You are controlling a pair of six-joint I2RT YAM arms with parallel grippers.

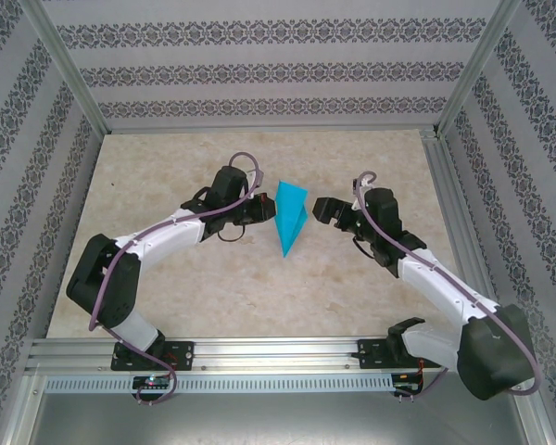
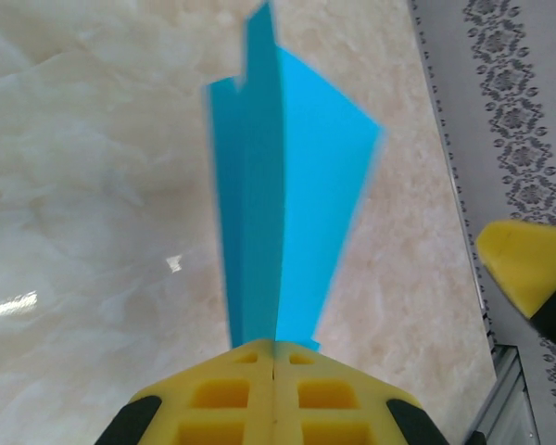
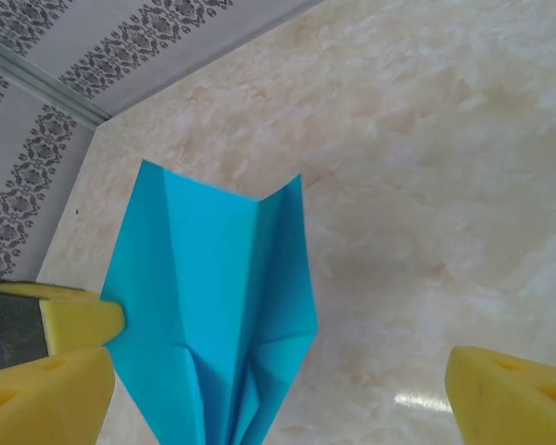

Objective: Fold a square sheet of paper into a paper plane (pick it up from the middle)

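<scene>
1. The paper plane (image 1: 289,218) is a turquoise-blue dart near the middle of the marbled beige worktop (image 1: 259,297). In the top view its sharp tip points toward the arm bases and its broad end points away from them.
2. The left claw (image 1: 259,211) is on the plane's left side, touching it. The left wrist view shows the claw's yellow pads (image 2: 232,394) pressed flat together with the blue paper coming out from the seam between them, so this claw is closed and gripping the paper plane.
3. Seen from that wrist, the plane stands on edge: a narrow layered fold runs straight away from the pads, and one wing spreads out to the side.
4. The right claw (image 1: 322,209) is just beside the plane on its right side, with a small gap between the two in the top view. Its jaws stand wide open and hold nothing.
5. In the right wrist view the plane fans out ahead of the open yellow fingertips (image 3: 510,399), showing its centre crease and folded layers. One yellow pad of the left claw touches the plane's edge at the left.
6. Whether the plane's lower edge touches the worktop cannot be told.
</scene>
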